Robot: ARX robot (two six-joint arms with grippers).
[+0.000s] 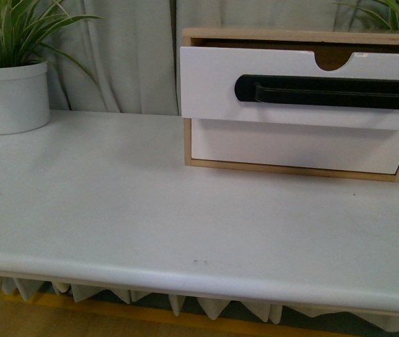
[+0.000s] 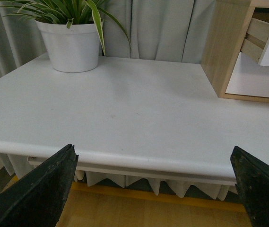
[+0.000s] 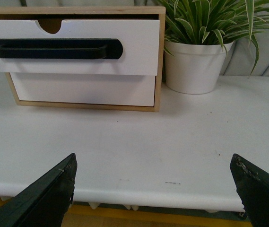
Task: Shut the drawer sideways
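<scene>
Plainly, the white table [image 1: 115, 210] carries a light-wood box [image 1: 255, 35] at its far right. The drawer [image 1: 213, 84], in the upper slot, juts out nearward, its black handle [image 1: 329, 92] across the front. The left gripper [image 2: 151, 149] and right gripper [image 3: 153, 158] hover by the near edge, jaws wide, empty.

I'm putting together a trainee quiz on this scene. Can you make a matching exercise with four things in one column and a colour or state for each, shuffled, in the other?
Things:
1. handled drawer
2. plain lower drawer
3. bar handle
4. left claw

States:
A. black
B. spread wide, holding nothing
C. sticking out of the wood frame
D. pushed in

Pairs: 1-C, 2-D, 3-A, 4-B
</scene>
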